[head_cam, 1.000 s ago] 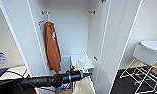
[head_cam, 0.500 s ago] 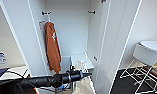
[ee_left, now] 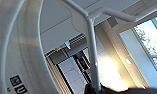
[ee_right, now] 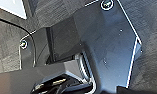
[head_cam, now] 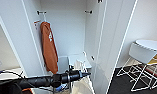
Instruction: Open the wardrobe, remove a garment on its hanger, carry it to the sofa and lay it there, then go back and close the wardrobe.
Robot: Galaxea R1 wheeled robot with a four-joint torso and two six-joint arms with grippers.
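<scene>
The left arm (head_cam: pixel 56 79) stays put in the head view while the wardrobe (head_cam: pixel 69 30) shifts slightly left; the white garment (head_cam: pixel 80 65) hangs at about the same height and distance.

The wardrobe (head_cam: pixel 69 30) is plain white inside and on its open doors. Against its left inner wall hangs a rust-orange garment (head_cam: pixel 49 47) with small white marks on the chest. To the right of the wardrobe, a white chair (head_cam: pixel 144 53) on white wire legs stands on dark carpet (head_cam: pixel 121 86).

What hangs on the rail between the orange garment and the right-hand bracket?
Nothing: in the head view the stretch from the orange garment to the bracket is bare white wardrobe back.
</scene>
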